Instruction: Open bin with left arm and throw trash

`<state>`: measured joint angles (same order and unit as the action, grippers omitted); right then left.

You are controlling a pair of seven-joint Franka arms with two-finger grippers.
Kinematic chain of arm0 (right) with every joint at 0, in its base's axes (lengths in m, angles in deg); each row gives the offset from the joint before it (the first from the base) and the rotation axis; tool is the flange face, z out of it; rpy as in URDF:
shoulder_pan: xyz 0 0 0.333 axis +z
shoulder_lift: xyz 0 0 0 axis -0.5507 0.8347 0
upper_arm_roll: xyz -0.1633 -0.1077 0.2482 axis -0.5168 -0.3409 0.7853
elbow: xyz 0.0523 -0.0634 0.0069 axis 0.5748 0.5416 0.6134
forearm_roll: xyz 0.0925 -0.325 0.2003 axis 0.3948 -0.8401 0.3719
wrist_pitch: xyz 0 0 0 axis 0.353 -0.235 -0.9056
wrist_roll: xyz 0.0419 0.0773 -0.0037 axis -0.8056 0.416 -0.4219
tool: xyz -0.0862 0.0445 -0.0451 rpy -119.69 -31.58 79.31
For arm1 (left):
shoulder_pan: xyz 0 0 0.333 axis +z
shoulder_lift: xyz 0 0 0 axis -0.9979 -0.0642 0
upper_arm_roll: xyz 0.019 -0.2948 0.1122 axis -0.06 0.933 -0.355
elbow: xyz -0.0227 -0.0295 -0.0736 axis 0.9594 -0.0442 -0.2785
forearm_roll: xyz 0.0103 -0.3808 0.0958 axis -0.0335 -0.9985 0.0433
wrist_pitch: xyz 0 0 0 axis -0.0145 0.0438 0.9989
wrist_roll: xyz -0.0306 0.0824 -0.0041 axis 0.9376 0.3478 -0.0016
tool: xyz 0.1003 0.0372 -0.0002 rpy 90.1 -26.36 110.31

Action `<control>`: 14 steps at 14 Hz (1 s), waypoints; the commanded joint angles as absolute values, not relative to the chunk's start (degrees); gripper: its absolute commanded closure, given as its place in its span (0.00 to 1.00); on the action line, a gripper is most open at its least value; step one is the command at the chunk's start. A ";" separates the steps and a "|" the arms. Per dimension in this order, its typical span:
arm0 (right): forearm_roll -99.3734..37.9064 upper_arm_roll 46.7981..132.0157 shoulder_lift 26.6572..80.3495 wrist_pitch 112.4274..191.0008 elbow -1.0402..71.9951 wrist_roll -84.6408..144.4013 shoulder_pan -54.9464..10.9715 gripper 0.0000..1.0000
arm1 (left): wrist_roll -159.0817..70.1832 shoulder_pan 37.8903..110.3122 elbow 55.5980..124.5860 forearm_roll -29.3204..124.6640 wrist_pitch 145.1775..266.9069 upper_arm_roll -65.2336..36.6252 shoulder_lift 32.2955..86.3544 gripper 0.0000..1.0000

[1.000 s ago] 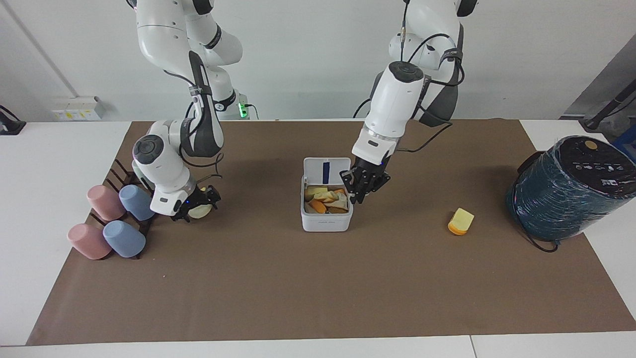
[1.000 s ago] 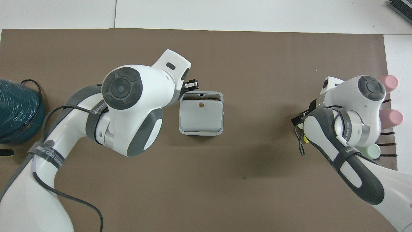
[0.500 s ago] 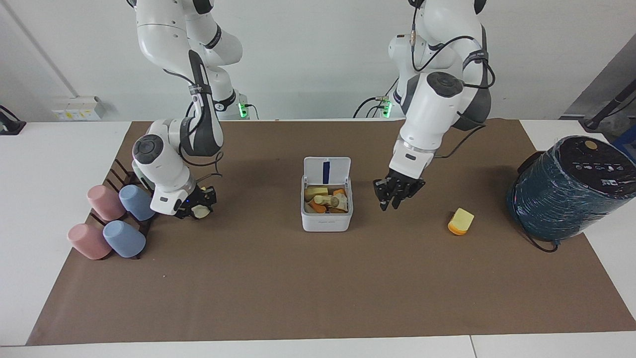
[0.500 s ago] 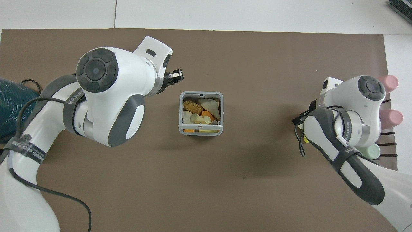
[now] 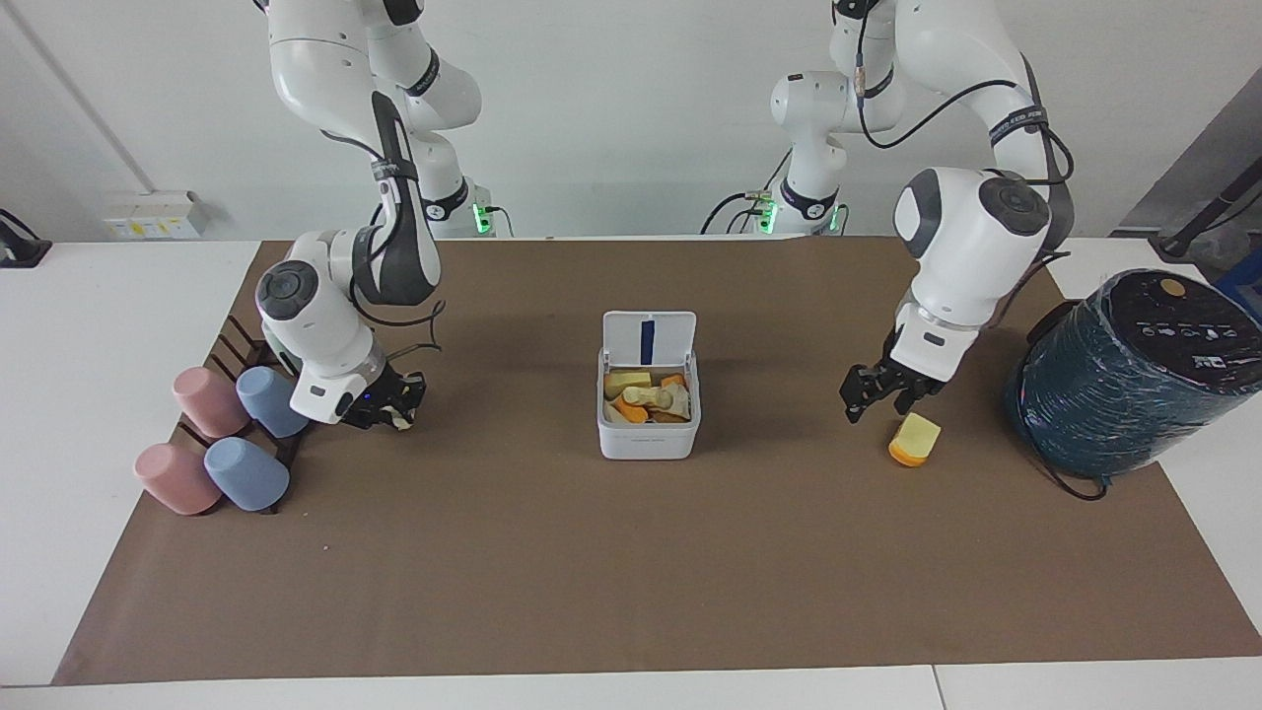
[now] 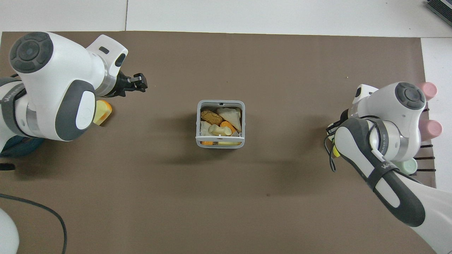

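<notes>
The white bin [image 5: 648, 439] stands mid-mat with its lid [image 5: 648, 340] upright and open; several yellow, cream and orange chunks lie inside. It also shows in the overhead view [image 6: 197, 121]. The yellow-and-orange chunk [image 5: 914, 440] lies on the mat toward the left arm's end, also seen from overhead [image 6: 103, 111]. My left gripper [image 5: 854, 412] hangs just beside it, apart from it, fingers spread and empty [image 6: 140, 81]. My right gripper [image 5: 392, 414] is low at the mat by the cups, shut on a yellow chunk [image 5: 402, 422]; from overhead its arm hides it.
Pink and blue cups [image 5: 210, 401] lie on a dark rack at the right arm's end [image 6: 425, 90]. A big dark teal wrapped cylinder [image 5: 1134, 375] stands at the left arm's end, with a cable. A brown mat [image 5: 631, 572] covers the table.
My left gripper has left the bin and swung toward the left arm's end, now beside the yellow-and-orange chunk. The lid now stands fully open. My right gripper has shifted only slightly.
</notes>
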<state>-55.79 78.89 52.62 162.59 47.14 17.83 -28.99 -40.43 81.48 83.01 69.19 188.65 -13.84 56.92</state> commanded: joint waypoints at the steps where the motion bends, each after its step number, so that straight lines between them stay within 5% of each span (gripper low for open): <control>1: -54.91 80.61 48.45 161.99 44.94 23.89 -28.84 1.00 | -32.89 84.64 90.73 68.76 193.23 -13.46 61.12 0.00; 6: -53.06 84.05 46.69 171.20 41.59 31.81 -27.88 1.00 | -28.33 87.28 97.61 68.77 202.30 -13.46 61.83 0.00; 14: -47.82 84.67 50.28 171.84 34.13 61.32 -16.90 1.00 | -24.09 89.04 99.55 68.77 209.86 -13.46 56.21 0.00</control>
<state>-51.97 84.65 47.64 171.78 38.19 57.77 -17.85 -25.51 88.56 98.60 69.19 207.21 -13.78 57.25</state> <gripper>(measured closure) 0.837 0.000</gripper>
